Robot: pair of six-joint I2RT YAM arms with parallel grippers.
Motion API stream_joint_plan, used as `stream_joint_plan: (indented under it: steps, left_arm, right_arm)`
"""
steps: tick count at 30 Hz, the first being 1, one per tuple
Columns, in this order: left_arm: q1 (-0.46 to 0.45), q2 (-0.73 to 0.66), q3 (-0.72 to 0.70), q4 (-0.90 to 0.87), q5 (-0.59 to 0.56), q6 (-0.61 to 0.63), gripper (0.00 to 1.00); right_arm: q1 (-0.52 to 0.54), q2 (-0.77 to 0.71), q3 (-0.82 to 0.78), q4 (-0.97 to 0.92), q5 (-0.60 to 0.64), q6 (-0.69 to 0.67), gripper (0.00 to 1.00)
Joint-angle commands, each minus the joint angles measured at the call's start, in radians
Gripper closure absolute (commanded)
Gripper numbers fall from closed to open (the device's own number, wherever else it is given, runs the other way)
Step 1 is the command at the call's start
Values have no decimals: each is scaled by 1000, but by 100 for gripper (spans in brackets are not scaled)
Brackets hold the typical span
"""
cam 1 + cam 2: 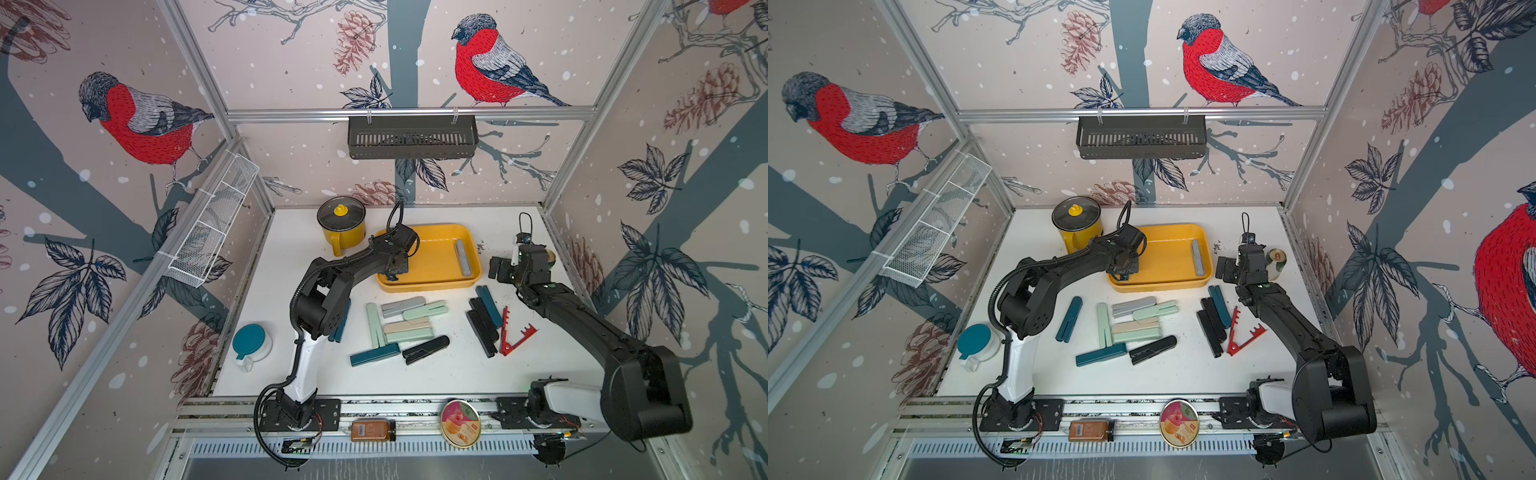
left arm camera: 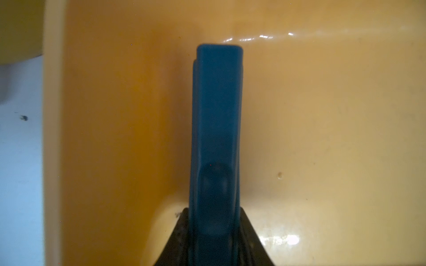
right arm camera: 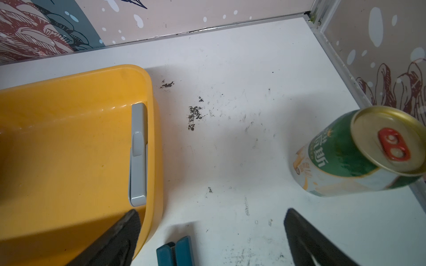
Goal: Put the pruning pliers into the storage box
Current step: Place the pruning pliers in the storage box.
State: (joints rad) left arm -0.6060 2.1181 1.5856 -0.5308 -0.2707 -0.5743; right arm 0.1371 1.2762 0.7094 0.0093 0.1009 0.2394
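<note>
Right at the front rail there's a round tin (image 1: 460,423) and a small brown jar (image 1: 372,430), both lying on the frame between the two arm bases. A bit further in, a teal-lidded jug (image 1: 251,345) sits at the left table edge.

Mid-table is where most of the pruning pliers (image 1: 409,337) are: a loose bunch of mint, beige, grey, teal and black ones, then a black and teal group to the right with the red toothed one (image 1: 504,332) just beside it. A spare teal pair (image 1: 1069,319) by the left arm's elbow shows fully in a top view.

Behind those is the storage box (image 1: 436,286), with a grey plier (image 1: 462,257) lying along its right wall.

The left gripper (image 1: 395,270) is at the box's near-left corner. The top views barely show what it's got, but the left wrist view does: jaws clamped on a teal plier (image 2: 217,115) pointing down over the yellow floor. Can't tell if the tip touches.

The right gripper (image 3: 211,210) is just right of the box over bare table, jaws spread wide with nothing between them. Its wrist view shows a green can (image 3: 352,152) that the top views mostly hide.

Farthest back: a yellow pot (image 1: 341,226) and a black wall basket (image 1: 411,137).
</note>
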Motion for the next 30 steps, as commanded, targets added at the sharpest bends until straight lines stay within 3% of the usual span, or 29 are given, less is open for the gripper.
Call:
stream_joint_plan:
  steps: [1,9,21,30]
  left_arm:
    - [1,15,15,-36,-36,-19,89]
    - [3,41,42,-72,-54,-24,82]
    - [2,36,52,-74,-64,-17,59]
    - [0,-1,57,-66,-59,-30,52]
  right_arm:
    - [-9,0,0,37,-29,5,2]
    - [-24,0,-3,38,-41,6,2]
    - [-25,-6,-4,24,-47,12,2]
    - [-27,-18,-6,24,-63,1,2]
